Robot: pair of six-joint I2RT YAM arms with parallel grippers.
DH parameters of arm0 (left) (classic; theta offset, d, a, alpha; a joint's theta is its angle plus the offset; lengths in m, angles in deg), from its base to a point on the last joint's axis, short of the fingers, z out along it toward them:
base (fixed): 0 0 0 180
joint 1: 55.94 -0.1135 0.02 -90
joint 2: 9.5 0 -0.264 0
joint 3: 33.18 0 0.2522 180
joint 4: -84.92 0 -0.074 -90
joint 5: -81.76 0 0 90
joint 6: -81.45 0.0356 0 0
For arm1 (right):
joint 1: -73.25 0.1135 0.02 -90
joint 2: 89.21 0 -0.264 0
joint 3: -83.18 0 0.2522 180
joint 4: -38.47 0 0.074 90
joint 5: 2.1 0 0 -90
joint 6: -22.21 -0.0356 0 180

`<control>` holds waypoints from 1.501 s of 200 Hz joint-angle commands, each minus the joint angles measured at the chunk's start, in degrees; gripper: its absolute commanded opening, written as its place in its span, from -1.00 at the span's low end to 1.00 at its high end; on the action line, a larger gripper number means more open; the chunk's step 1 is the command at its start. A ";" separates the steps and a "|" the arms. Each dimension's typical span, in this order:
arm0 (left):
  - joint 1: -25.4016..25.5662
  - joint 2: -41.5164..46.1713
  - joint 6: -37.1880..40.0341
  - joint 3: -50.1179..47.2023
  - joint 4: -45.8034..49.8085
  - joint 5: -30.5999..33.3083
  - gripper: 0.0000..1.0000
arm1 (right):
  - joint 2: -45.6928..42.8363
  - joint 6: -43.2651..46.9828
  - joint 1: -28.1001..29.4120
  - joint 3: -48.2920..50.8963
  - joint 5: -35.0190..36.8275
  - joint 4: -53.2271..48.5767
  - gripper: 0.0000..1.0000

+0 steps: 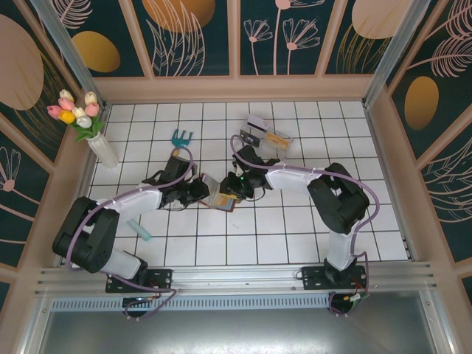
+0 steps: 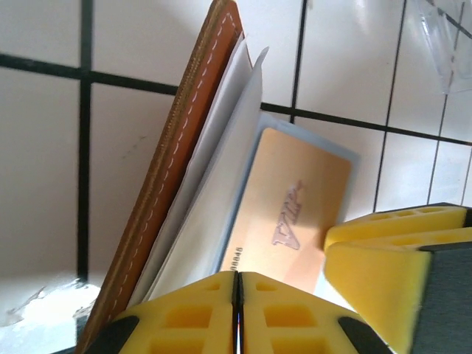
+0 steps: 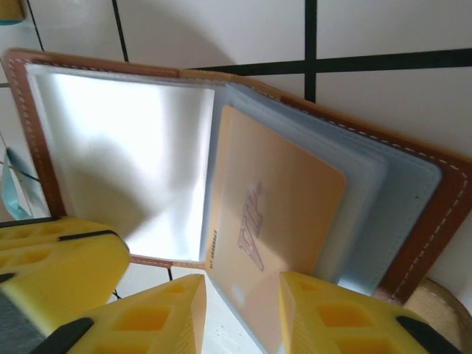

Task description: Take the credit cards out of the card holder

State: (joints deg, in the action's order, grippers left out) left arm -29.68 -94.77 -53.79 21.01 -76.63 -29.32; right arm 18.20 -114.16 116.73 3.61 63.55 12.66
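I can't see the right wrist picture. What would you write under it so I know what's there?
An open brown wallet is seen over white tiles, with an orange-yellow card among its blue-grey pockets. The right gripper sits at the bottom, its two yellow fingers apart on either side of the card's near end.

"VIP" embossed on yel. card (image 3: 284, 210)

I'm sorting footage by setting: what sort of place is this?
Likely a staged robot test cell: a white tiled table boxed in by printed floral panels, two robot arms bolted to an aluminium rail, and a tulip vase.
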 commanded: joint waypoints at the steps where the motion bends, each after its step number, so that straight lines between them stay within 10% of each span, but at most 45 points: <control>1: 0.82 -2.18 1.78 3.25 1.61 -0.54 -0.76 | 0.89 1.87 0.02 -0.26 2.34 -1.99 -0.37; 97: 2.66 -10.01 2.86 11.66 6.72 6.38 -0.75 | 4.28 6.94 -0.59 -1.00 6.60 -4.78 -0.37; 187: 1.25 -11.79 1.46 6.38 3.02 3.76 -0.80 | 4.40 31.00 -3.67 -3.43 10.74 -8.94 -0.37; 300: 1.16 -9.15 -2.67 6.48 -6.71 -5.17 -0.77 | 4.58 15.85 -3.67 -5.91 10.31 -9.52 -0.42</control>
State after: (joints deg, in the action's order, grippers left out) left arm -28.19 -105.31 -53.96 27.39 -79.25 -31.49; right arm 21.50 -96.43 113.41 -1.87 72.66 5.05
